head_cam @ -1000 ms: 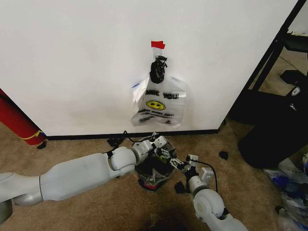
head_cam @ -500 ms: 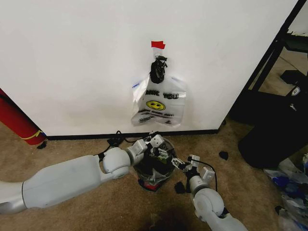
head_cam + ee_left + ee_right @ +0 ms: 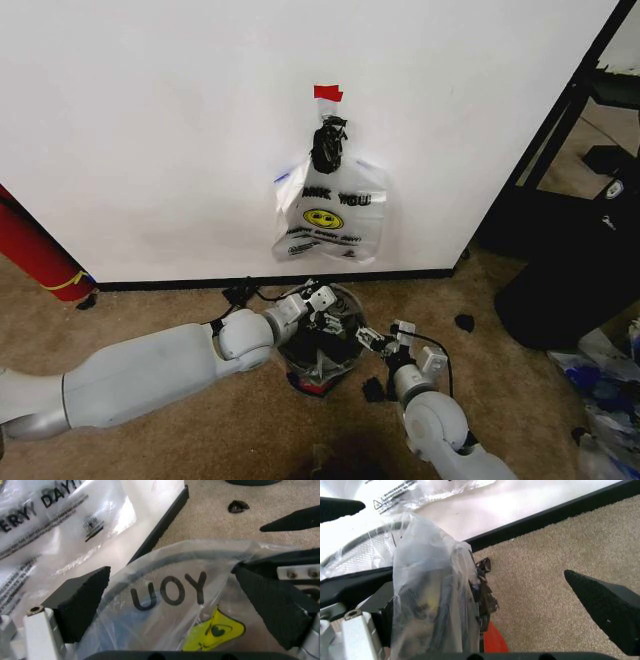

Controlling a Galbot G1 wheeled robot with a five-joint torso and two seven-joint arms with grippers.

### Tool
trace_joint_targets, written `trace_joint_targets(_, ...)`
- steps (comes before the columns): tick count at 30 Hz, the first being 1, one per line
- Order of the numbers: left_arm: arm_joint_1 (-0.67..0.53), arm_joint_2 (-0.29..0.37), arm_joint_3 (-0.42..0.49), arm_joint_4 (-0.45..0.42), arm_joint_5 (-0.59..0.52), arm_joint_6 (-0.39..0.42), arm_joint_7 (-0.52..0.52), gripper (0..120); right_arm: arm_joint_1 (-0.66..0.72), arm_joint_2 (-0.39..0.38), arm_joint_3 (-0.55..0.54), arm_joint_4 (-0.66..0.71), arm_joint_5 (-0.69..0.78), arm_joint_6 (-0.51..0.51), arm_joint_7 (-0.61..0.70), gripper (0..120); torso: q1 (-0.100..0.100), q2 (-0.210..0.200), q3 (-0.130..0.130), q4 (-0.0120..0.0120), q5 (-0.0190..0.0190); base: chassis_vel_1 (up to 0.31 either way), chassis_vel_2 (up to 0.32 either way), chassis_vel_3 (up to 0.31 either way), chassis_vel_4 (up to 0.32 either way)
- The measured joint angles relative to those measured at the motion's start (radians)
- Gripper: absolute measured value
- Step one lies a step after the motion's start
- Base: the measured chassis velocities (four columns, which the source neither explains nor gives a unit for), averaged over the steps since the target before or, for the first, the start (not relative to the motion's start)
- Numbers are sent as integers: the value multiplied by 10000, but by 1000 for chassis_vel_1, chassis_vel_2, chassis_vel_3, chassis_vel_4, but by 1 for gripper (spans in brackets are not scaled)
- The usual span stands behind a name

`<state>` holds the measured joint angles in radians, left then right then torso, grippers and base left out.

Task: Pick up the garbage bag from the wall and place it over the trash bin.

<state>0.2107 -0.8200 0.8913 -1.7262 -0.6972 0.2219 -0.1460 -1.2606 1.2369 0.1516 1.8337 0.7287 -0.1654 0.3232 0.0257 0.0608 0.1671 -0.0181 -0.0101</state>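
My left gripper (image 3: 325,308) and right gripper (image 3: 372,342), both with jaws apart, work at the trash bin (image 3: 318,352) at six o'clock below the wall (image 3: 150,120), garbage bag (image 3: 170,603) already draped over its rim, only seating left, I judge.

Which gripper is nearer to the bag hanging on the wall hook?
Left. The left gripper sits over the trash bin's wall-side rim, just below the hanging bag; the right gripper is at the bin's right side, farther from the wall.
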Motion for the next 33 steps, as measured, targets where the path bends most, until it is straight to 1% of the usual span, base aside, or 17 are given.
trace_joint_targets(9, -213, -432, 246, 483, -5, 8, -4, 99, 21, -30, -13, -48, -33, -1, -20, 100, 0, 0, 0, 0, 0, 0, 0, 0, 0)
trace_joint_targets(24, -409, -694, 362, 564, -109, 75, -43, 99, 41, -182, -96, -115, -568, 46, -247, 100, 0, -1, 0, 1, 0, 0, 0, 0, 0)
trace_joint_targets(28, -413, -732, 385, 570, -124, 88, -89, 99, 87, -238, -216, -269, -1214, 241, -453, 100, 0, 0, 0, 0, 0, 0, 0, 0, 0)
trace_joint_targets(31, -391, -759, 418, 598, -123, 90, -145, 99, 128, -242, -295, -502, -2004, 592, -691, 100, 0, -1, 0, 0, 0, 0, 0, 0, 0)
trace_joint_targets(33, -390, -761, 423, 598, -123, 94, -154, 99, 130, -244, -311, -550, -2174, 693, -745, 100, 0, -1, 0, 0, 0, 0, 0, 0, 0)
